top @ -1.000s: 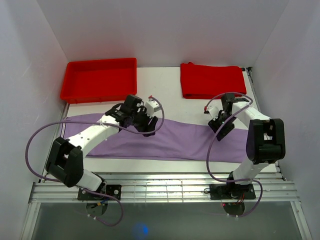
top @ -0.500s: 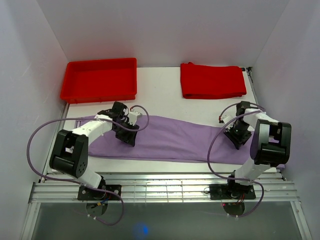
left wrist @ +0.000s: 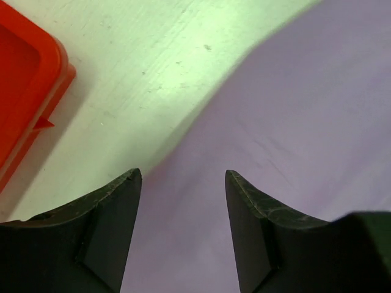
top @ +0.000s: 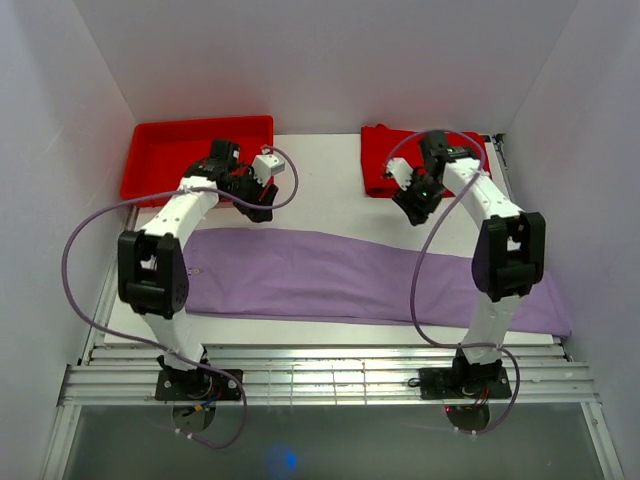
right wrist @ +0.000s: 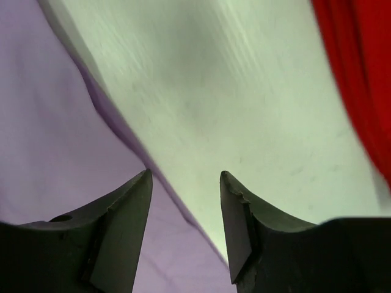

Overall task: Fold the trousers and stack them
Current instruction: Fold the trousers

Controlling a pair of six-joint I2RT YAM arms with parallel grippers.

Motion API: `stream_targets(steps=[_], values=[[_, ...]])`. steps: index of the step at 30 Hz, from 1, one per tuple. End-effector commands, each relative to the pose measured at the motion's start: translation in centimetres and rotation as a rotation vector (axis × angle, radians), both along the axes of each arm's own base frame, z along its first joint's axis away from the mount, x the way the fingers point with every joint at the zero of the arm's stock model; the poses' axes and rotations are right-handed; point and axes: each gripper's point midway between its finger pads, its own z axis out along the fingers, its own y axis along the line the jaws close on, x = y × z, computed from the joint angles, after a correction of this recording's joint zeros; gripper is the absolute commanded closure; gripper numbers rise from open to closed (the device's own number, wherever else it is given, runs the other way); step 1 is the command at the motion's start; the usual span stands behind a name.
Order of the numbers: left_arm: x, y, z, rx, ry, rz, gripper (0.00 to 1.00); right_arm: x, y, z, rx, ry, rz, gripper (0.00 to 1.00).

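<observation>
Top external: trousers (top: 330,285) lie flat outside the red tray (top: 190,124); left fingers (left wrist: 110,232) and right fingers (right wrist: 116,232) spread apart.

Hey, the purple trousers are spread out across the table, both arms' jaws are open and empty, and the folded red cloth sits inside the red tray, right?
No. The top view shows the red cloth on the table at the back right, apart from the red tray at the back left. The trousers, left gripper and right gripper are as you said.

Trousers (top: 340,280) before tray (top: 160,165) and cloth (top: 462,152)
</observation>
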Motion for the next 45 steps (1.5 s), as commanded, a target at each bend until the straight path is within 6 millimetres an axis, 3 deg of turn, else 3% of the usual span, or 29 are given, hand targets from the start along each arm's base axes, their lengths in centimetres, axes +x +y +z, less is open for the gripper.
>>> stream_targets(steps=[1, 2, 5, 7, 9, 12, 15, 16, 23, 24, 25, 30, 31, 36, 41, 45], values=[[2.2, 1.9, -4.0, 0.009, 0.087, 0.017, 0.33, 0.6, 6.9, -0.1, 0.118, 0.1, 0.039, 0.46], [2.3, 2.3, -5.6, 0.013, 0.116, 0.016, 0.33, 1.1, 8.2, 0.3, 0.138, 0.096, 0.039, 0.46], [2.3, 3.3, -7.7, 0.015, 0.112, 0.007, 0.32, 3.0, 13.3, 0.7, 0.202, 0.055, 0.101, 0.47], [2.3, 3.6, -8.0, -0.026, 0.095, -0.04, 0.31, 3.3, 16.6, 0.0, 0.23, 0.052, 0.151, 0.48], [2.0, 3.8, -8.4, -0.044, 0.081, -0.081, 0.31, 3.0, 18.7, -1.1, 0.233, 0.064, 0.184, 0.48], [1.7, 4.0, -7.6, -0.107, 0.054, -0.118, 0.35, 1.5, 22.4, -3.3, 0.246, 0.095, 0.261, 0.5], [0.8, 3.6, -6.4, -0.144, 0.021, -0.178, 0.56, 1.2, 24.3, -4.1, 0.273, 0.088, 0.269, 0.51], [0.4, 3.2, -5.8, -0.163, 0.007, -0.196, 0.67, 1.0, 24.8, -3.9, 0.295, 0.091, 0.272, 0.52], [-3.6, 3.1, -3.8, -0.146, -0.107, -0.293, 1.0, 0.8, 27.0, -1.1, 0.435, 0.042, 0.288, 0.51], [-4.2, 3.2, -4.4, -0.134, -0.12, -0.297, 1.0, 0.9, 27.3, -1.0, 0.446, 0.045, 0.292, 0.51], [-4.4, 3.5, -3.4, -0.111, -0.184, -0.31, 1.0, 0.6, 27.7, -0.8, 0.465, 0.061, 0.298, 0.51], [-6.3, 4.6, -3.7, 0.014, -0.378, -0.371, 1.0, -0.4, 28.5, 0.7, 0.521, 0.085, 0.334, 0.52], [-7.5, 4.7, -4.9, 0.026, -0.366, -0.386, 1.0, -0.7, 28.5, 1.1, 0.536, 0.087, 0.344, 0.52], [-10.3, 5.5, -6.9, 0.114, -0.409, -0.49, 1.0, -2.2, 28.4, 3.5, 0.586, 0.083, 0.342, 0.56], [-12.7, 5.4, -9.1, 0.157, -0.41, -0.562, 1.0, -3.0, 29.1, 3.0, 0.568, 0.119, 0.31, 0.66], [-14.4, 5.3, -10.7, 0.168, -0.389, -0.606, 1.0, -4.4, 30.4, 1.2, 0.527, 0.163, 0.3, 0.73]])
